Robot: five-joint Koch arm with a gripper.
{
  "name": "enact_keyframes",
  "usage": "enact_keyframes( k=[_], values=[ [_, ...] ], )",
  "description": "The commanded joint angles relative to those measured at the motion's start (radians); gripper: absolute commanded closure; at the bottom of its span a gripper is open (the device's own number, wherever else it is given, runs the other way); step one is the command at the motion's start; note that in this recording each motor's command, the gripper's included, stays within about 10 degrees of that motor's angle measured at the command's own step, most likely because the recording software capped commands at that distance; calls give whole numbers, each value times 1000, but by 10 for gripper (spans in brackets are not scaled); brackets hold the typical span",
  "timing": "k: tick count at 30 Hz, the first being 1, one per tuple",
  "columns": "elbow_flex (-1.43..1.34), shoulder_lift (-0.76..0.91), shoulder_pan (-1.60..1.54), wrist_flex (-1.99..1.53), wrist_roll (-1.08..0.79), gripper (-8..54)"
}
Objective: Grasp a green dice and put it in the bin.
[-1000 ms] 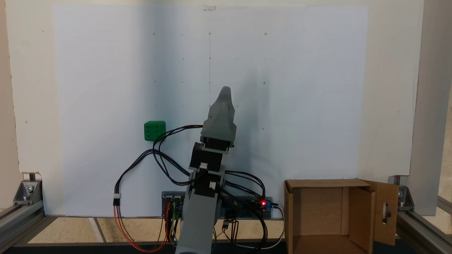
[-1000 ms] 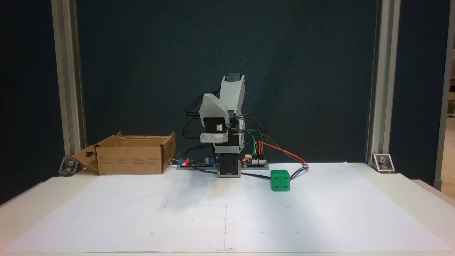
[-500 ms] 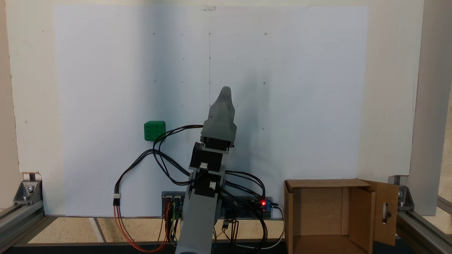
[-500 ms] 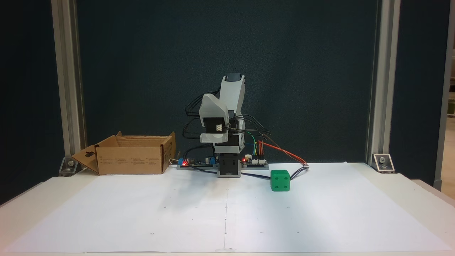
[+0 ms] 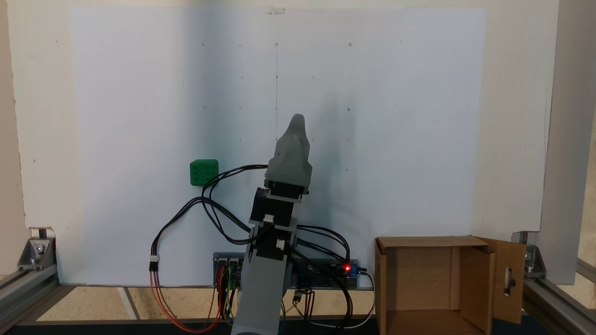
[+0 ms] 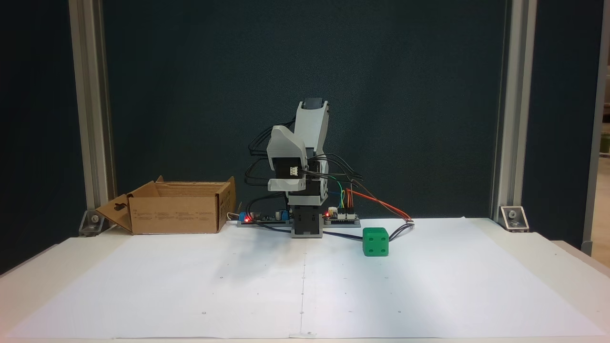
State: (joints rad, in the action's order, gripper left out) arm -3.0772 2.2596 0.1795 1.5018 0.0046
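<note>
Arm: we find the arm (image 6: 305, 162) folded over its base at the far middle of the counter (image 6: 548, 267) in a fixed view; from above it reaches out over the paper sheet (image 5: 372, 116).
Fingers: we see the fingers (image 5: 296, 122) as a single grey tip seen from above; the jaws lie one behind the other, so we cannot tell how far open they are. We see nothing held in them.
Green dice: we note the green dice (image 5: 204, 172) resting on the sheet, left of the fingers seen from above, and apart from them. In a fixed view the green dice (image 6: 375, 241) sits right of the arm base, near it, a four-pip face toward the camera.
Cables: we record black cables (image 5: 195, 204) looping just beside the dice.
Bin: the bin (image 6: 177, 207) stands open at the far left in a fixed view, well apart from the dice. From above the bin (image 5: 435, 242) lies at lower right, its slotted flap folded out.
Controller boards: lit red, beside the arm base (image 6: 336, 216).
</note>
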Motion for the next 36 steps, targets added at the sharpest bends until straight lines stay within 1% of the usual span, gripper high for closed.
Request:
enact_keyframes(
  k=[1, 36],
  values=[
    [-49, 104, 0, 9, -8, 9],
    [-49, 104, -44, 11, -11, 14]
  ],
)
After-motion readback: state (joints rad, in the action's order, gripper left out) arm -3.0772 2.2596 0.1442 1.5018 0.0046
